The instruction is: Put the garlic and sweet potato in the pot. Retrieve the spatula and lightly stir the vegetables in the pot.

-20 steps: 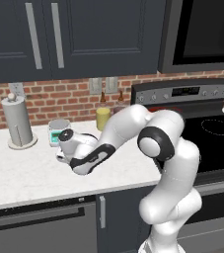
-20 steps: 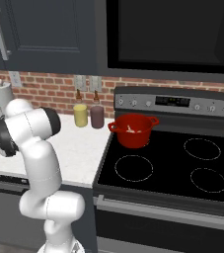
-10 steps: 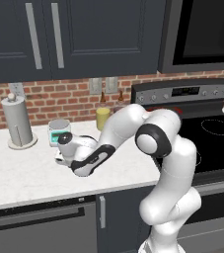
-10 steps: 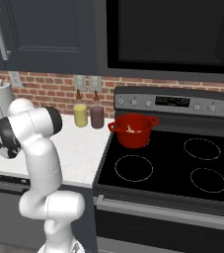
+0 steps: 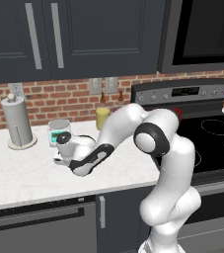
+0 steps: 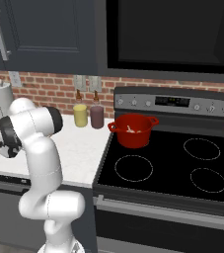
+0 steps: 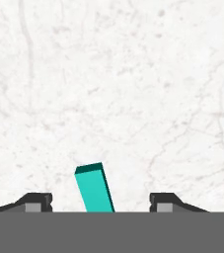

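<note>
— White marble table [image 7: 133, 74] spreads under the hand [image 7: 98, 203], which points straight down at it. What lies between the fingers [image 7: 37, 201]?

— One end of the spatula [image 7: 94, 188], its teal handle, slightly tilted, nearer one finger than the other. Both tips stand clear of it, so the hand is released, gripping nothing.

— And from the base?

— The hand [image 5: 59, 158] hangs low over the table [image 5: 29, 173], just in front of a small jar [image 5: 59, 132], with a paper roll [image 5: 18, 121] farther off to its side.

— Where's the pot [image 6: 132, 130]?

— Well away on the stove [image 6: 172, 168], back burner, with something pale inside; I can't tell what. Two jars [image 6: 89, 116] stand beside it.
</note>
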